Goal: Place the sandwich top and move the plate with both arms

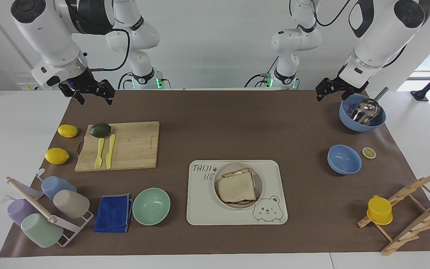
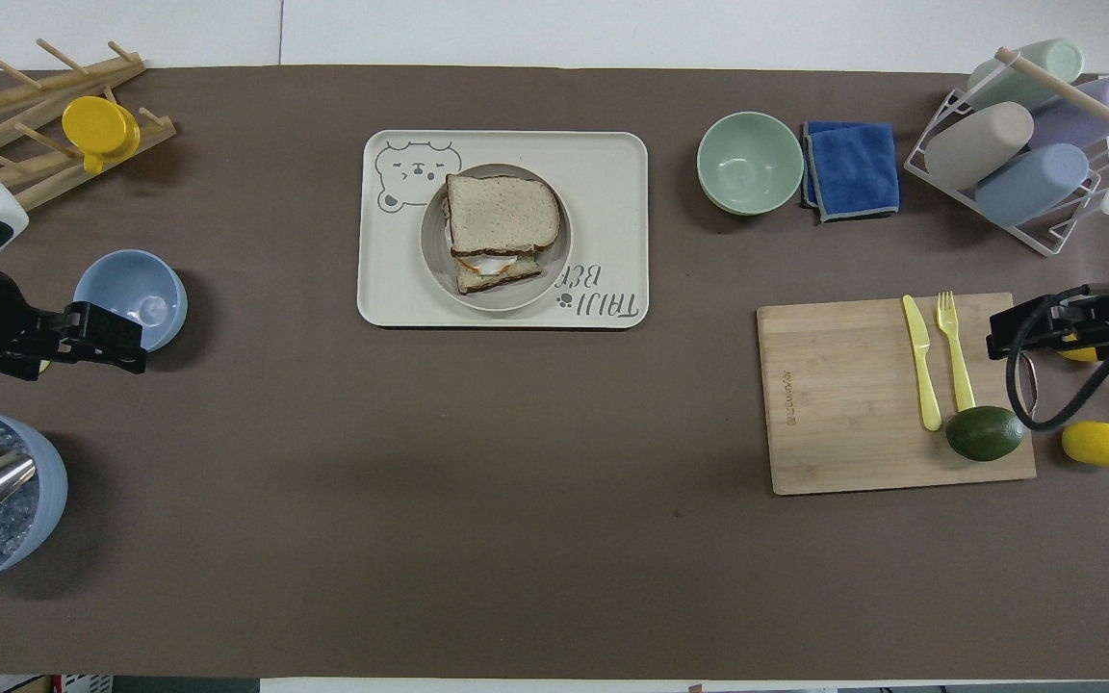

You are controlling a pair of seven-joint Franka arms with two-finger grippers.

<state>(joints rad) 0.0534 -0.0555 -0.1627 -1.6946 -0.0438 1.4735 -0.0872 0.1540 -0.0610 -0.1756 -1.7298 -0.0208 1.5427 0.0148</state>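
The sandwich top (image 1: 236, 186), a pale bread slice with a brown crust, lies on the egg toast on the round beige plate (image 1: 219, 172). The plate stands on the cream bear tray (image 1: 200, 205). The slice (image 2: 502, 212), plate (image 2: 433, 245) and tray (image 2: 612, 173) also show in the overhead view. My left gripper (image 1: 327, 93) (image 2: 136, 348) is open and empty, raised beside the big blue bowl (image 1: 349, 121). My right gripper (image 1: 93, 98) (image 2: 997, 337) is open and empty, raised over the mat by the cutting board (image 1: 133, 149). Both are well away from the plate.
A mint bowl (image 1: 151, 206) and a blue cloth (image 1: 113, 213) lie beside the tray toward the right arm's end. A small blue bowl (image 1: 344, 159), a lemon slice (image 1: 368, 152) and a wooden rack (image 1: 413, 209) lie toward the left arm's end. A cup rack (image 1: 43, 209) and lemons (image 1: 56, 155) sit past the cloth.
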